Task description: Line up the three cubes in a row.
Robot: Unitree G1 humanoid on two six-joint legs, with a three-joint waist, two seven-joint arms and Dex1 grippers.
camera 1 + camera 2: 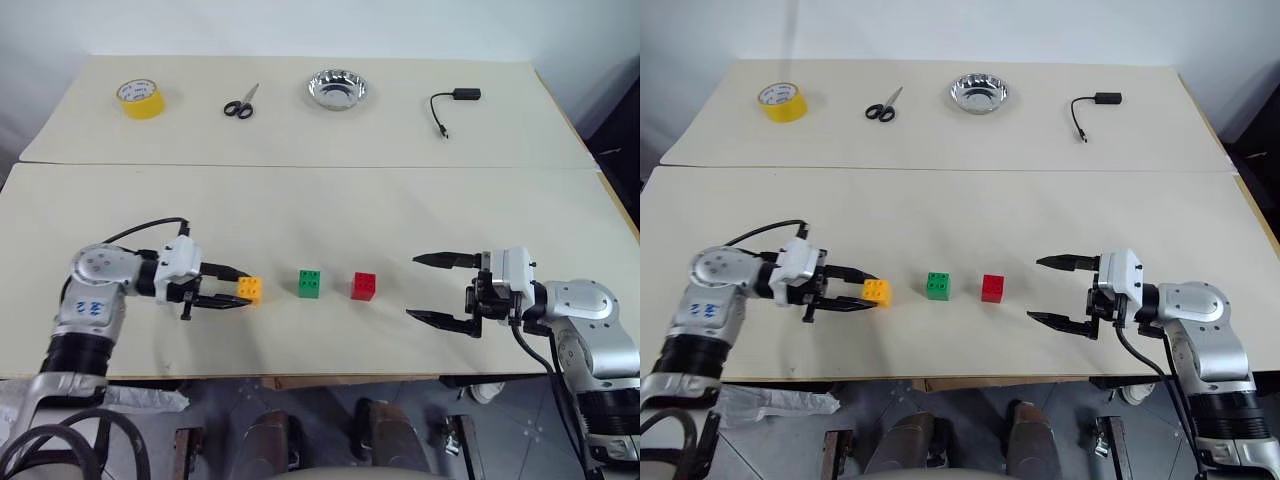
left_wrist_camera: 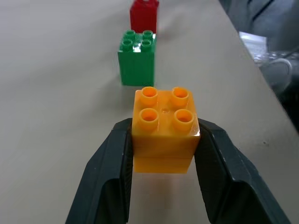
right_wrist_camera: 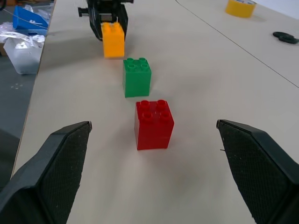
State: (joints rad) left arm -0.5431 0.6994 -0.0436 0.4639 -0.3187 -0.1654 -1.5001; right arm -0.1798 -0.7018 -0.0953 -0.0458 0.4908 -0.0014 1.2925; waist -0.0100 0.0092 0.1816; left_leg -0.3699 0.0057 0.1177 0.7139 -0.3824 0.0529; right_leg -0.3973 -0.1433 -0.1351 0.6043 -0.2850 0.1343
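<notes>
three studded bricks in a line

the left gripper [image 2: 161, 186] has its smooth black fingers clamped on the sides of the glossy orange-yellow brick [image 2: 163, 128], four round hollow studs up. beside it on the matte beige table [image 1: 320, 210] sit the green brick [image 1: 310, 283] and red brick [image 1: 364, 286]. the right gripper [image 1: 440, 290], textured pads spread wide, holds nothing.

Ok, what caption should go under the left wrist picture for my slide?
Left gripper shut on the orange-yellow cube, lined up with the green cube and red cube.

Left gripper [image 1: 240, 291] clamped, right gripper [image 1: 432, 288] spread wide
</notes>
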